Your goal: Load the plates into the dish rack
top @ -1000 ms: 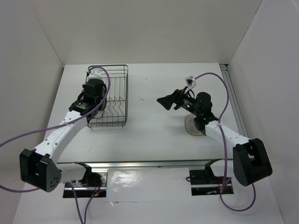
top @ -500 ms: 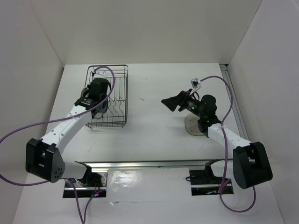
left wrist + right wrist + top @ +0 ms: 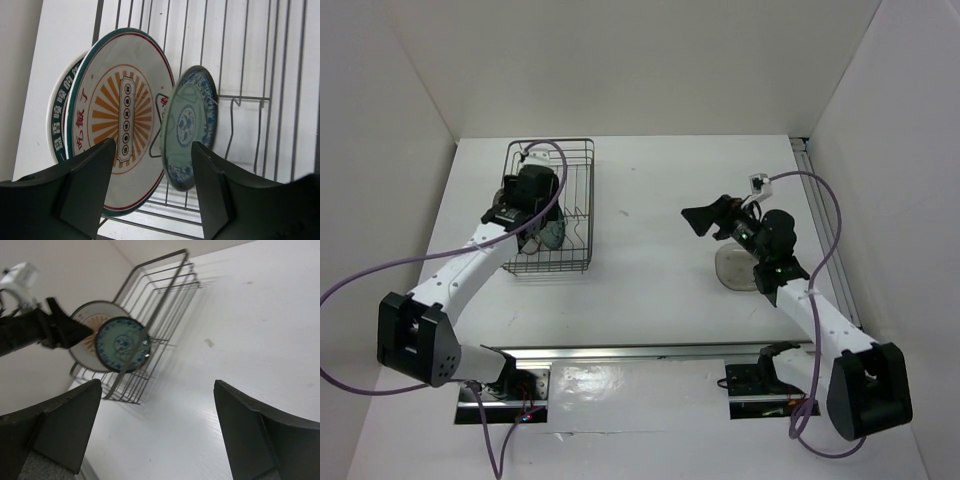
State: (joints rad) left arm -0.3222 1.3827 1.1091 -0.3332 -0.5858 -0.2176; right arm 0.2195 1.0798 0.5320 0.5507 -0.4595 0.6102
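Three plates stand on edge in the dish rack (image 3: pixel 272 75): a white one with green lettering at the left, the orange sunburst plate (image 3: pixel 112 125) in the middle, and the teal-blue patterned plate (image 3: pixel 190 122) on the right. My left gripper (image 3: pixel 151 150) is open above them, its fingers (image 3: pixel 85 185) on either side of the lower edges of the sunburst and blue plates without touching them. From above, the rack (image 3: pixel 592 200) is at the back left with the left gripper (image 3: pixel 535 225) over it. My right gripper (image 3: pixel 705 218) hangs open and empty over the table. A translucent grey plate (image 3: pixel 732 270) lies under the right arm.
White walls close in the table on the left, back and right. A metal rail (image 3: pixel 640 350) runs along the near edge by the arm bases. Purple cables loop from both arms. The right wrist view shows the rack (image 3: pixel 155 305) across bare white table.
The left gripper has opened and let go of the teal-blue plate, which now stands in the rack. The right arm has swung a little to the right, its gripper still open.
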